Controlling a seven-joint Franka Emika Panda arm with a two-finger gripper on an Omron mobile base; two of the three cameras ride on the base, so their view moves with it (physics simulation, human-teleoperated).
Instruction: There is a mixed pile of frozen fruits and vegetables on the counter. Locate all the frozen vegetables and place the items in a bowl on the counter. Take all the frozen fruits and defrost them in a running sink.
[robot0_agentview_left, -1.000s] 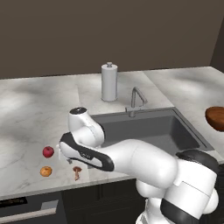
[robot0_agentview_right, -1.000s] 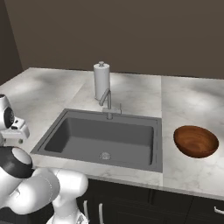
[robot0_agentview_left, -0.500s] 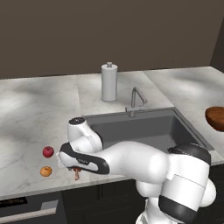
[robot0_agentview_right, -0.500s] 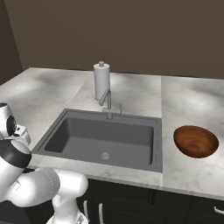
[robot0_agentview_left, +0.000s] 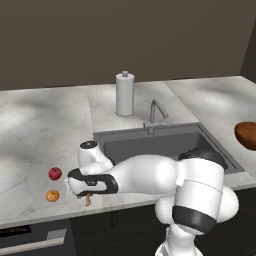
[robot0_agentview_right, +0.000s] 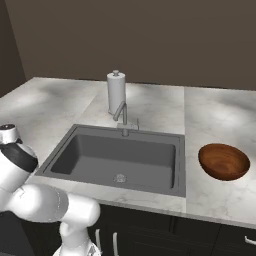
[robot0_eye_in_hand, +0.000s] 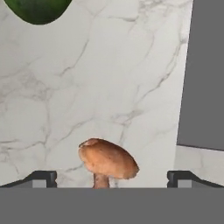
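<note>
Mushroom (robot0_eye_in_hand: 107, 161) between spread gripper (robot0_eye_in_hand: 111, 178) fingertips; green piece (robot0_eye_in_hand: 38, 9) well apart.

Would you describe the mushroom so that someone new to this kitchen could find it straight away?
Start at the dark sink and move left along the marble counter to its front edge, where the open gripper hangs. The mushroom stands between its fingertips: brown cap, pale stem, unlike the round red apple and orange nearby.
</note>
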